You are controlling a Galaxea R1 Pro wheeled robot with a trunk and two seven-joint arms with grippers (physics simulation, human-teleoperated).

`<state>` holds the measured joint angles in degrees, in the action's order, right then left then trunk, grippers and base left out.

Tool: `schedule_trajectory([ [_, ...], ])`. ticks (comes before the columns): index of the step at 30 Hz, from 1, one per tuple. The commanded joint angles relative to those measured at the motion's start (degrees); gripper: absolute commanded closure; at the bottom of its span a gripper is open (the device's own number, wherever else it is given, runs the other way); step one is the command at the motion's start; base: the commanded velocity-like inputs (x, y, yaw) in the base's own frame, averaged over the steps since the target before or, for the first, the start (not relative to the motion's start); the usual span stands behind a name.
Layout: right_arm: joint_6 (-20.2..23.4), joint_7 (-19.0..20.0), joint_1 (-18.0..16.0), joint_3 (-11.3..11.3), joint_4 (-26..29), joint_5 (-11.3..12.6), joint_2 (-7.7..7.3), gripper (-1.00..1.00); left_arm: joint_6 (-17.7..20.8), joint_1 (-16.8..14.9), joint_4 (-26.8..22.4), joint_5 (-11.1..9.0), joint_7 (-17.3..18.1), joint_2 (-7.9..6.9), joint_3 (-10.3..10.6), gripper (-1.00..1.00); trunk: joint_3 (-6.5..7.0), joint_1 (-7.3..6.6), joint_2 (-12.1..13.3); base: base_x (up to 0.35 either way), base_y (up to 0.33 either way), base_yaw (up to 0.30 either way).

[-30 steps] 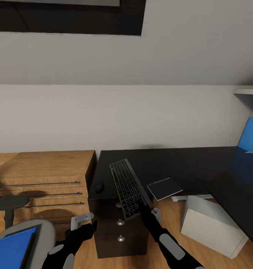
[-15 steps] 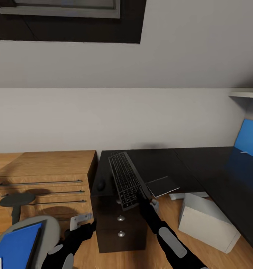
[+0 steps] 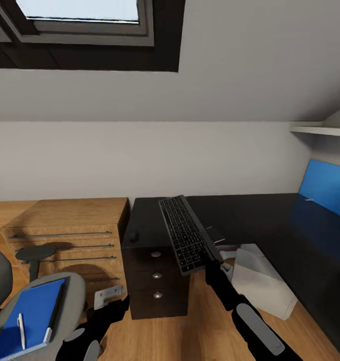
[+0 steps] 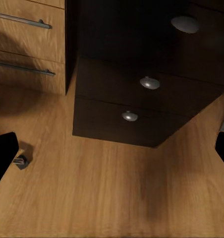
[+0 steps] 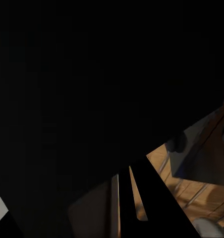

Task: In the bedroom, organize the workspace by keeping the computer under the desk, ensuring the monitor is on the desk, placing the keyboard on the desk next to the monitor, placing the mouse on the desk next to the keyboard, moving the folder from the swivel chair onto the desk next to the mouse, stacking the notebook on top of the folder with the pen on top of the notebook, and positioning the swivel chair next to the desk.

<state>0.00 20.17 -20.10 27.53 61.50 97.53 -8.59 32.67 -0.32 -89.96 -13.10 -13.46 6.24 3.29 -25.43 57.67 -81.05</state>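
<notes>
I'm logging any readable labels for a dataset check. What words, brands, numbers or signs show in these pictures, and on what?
None can be read.
Keyboard: key legends too small and blurred.
Folder, computer, drawer unit: no visible text.

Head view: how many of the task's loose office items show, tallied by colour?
Blue: 1, folder
White: 1, pen
Dark: 2, keyboard, mouse
Light grey: 1, computer
Total: 5
</notes>
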Motion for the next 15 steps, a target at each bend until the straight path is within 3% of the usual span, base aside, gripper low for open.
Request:
schedule_trajectory([
  [1, 0.03, 0.52, 0.00, 0.19, 0.01, 0.78, -0.07, 1.00, 0.20, -0.03, -0.09, -0.61, -0.51, 0.00, 0.05, -1.00, 0.13, -0.26, 0.38, -0.336, -0.127, 0.000],
  [7, 0.00, 0.41, 0.23, 0.12, 0.06, 1.30, -0.15, 1.00, 0.22, -0.03, -0.08, -0.61, -0.51, 0.00, 0.13, -1.00, 1.20, -1.58, 2.78, -0.325, -0.172, 0.000],
  [15, -0.24, 0.17, 0.24, 0.11, 0.03, 4.14, -0.16, 1.00, 0.21, -0.03, -0.06, -0.60, -0.51, 0.00, 0.14, -1.00, 2.64, -3.34, 5.99, -0.298, -0.216, 0.000],
])
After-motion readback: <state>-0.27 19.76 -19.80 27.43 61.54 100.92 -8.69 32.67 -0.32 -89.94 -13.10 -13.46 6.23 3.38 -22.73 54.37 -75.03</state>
